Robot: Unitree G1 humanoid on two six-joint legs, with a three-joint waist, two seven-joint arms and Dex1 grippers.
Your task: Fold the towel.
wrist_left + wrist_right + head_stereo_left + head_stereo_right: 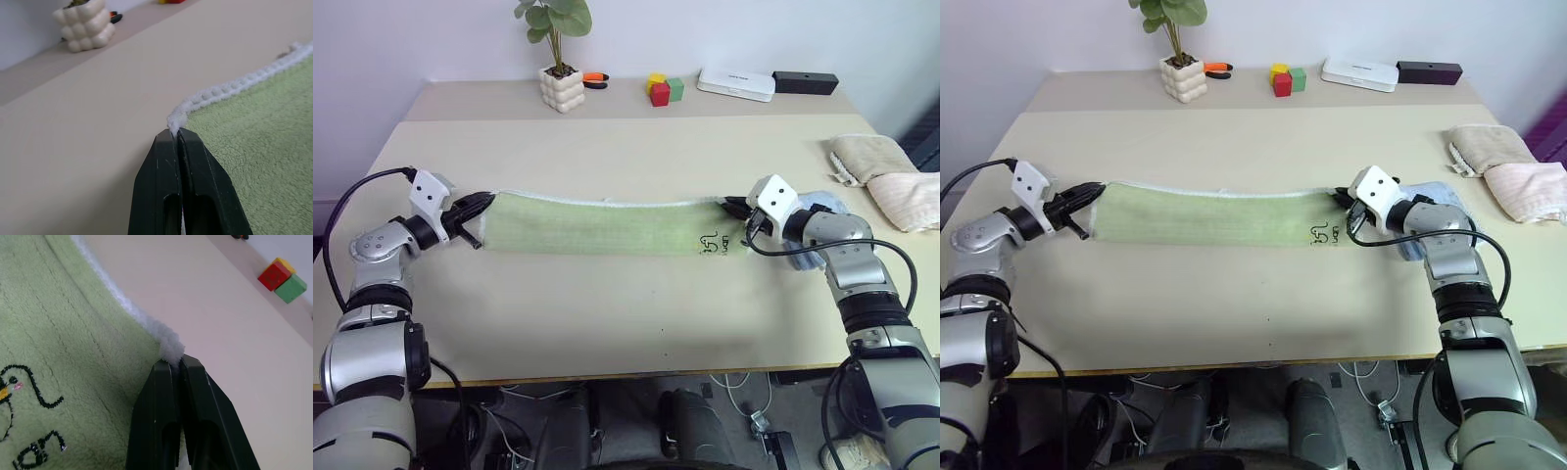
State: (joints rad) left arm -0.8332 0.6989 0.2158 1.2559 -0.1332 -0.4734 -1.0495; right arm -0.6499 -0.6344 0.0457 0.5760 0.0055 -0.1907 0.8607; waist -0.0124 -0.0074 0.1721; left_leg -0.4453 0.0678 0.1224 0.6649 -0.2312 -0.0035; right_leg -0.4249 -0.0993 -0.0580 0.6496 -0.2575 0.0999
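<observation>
The light green towel (pixel 602 227) with white stitched edging hangs stretched in a long band between my two grippers, above the middle of the beige table (pixel 626 313). A small dark printed mark (pixel 710 243) shows near its right end. My left gripper (pixel 481 204) is shut on the towel's left corner; in the left wrist view its fingers (pixel 178 181) pinch the white edging (pixel 220 90). My right gripper (pixel 736 206) is shut on the right corner, with the white edging (pixel 168 347) bunched at its fingertips (pixel 183 406).
Two beige and cream towels (pixel 891 181) lie at the table's right edge, and a light blue cloth (pixel 822 204) lies under my right arm. Along the far edge stand a potted plant (pixel 560 73), coloured blocks (pixel 664 89), a white box (pixel 736 84) and a black box (pixel 805 82).
</observation>
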